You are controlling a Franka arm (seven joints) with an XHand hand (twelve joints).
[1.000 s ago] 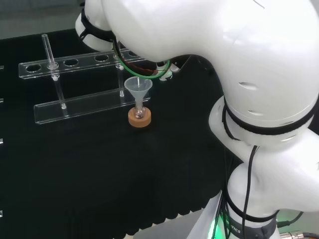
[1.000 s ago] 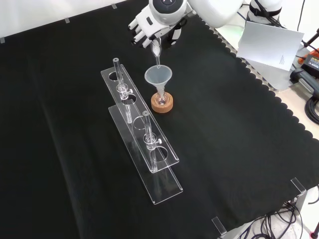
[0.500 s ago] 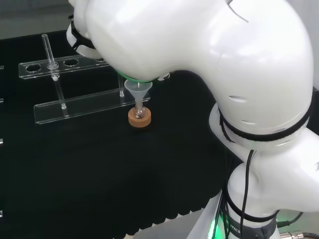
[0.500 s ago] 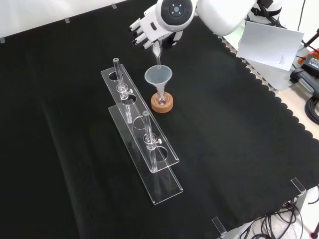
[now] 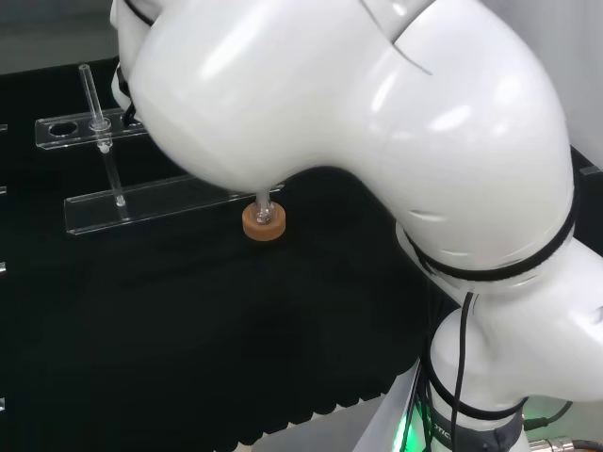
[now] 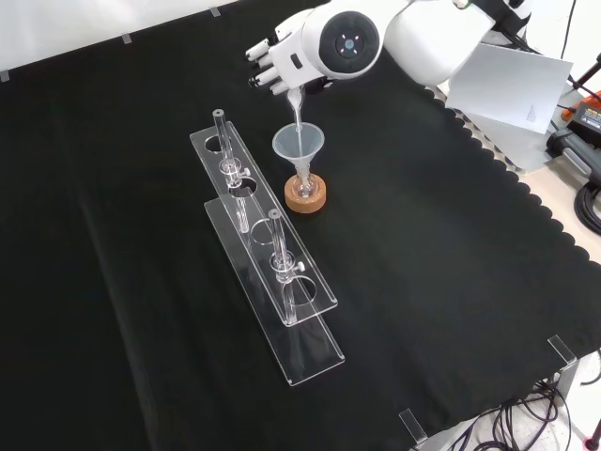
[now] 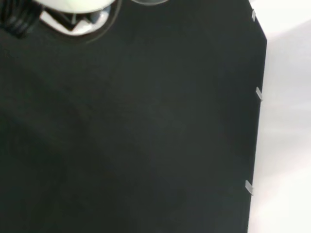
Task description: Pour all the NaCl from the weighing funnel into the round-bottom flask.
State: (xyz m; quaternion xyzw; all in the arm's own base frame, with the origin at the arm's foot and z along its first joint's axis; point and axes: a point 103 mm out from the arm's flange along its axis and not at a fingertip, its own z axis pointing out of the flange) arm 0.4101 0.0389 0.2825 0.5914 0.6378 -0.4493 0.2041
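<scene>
In the front view the hand (image 6: 277, 64) is curled round a clear weighing funnel (image 6: 295, 101), held steeply tilted with its thin stem pointing down into a clear plastic funnel (image 6: 299, 147). That funnel sits in the neck of a small round-bottom flask (image 6: 304, 184) on a cork ring stand (image 6: 306, 196). In the head view the cork ring (image 5: 263, 223) and the flask's neck (image 5: 263, 202) show just below the arm's big white link, which hides the funnel above.
A clear acrylic tube rack (image 6: 270, 268) with two glass tubes stands left of the flask in the front view; in the head view the rack (image 5: 141, 198) lies behind it. White paper (image 6: 512, 83) lies at the cloth's far right edge.
The arm's links have swung lower and leftward in the head view, now covering the plastic funnel. In the front view the weighing funnel's stem has dipped a little further toward the plastic funnel.
</scene>
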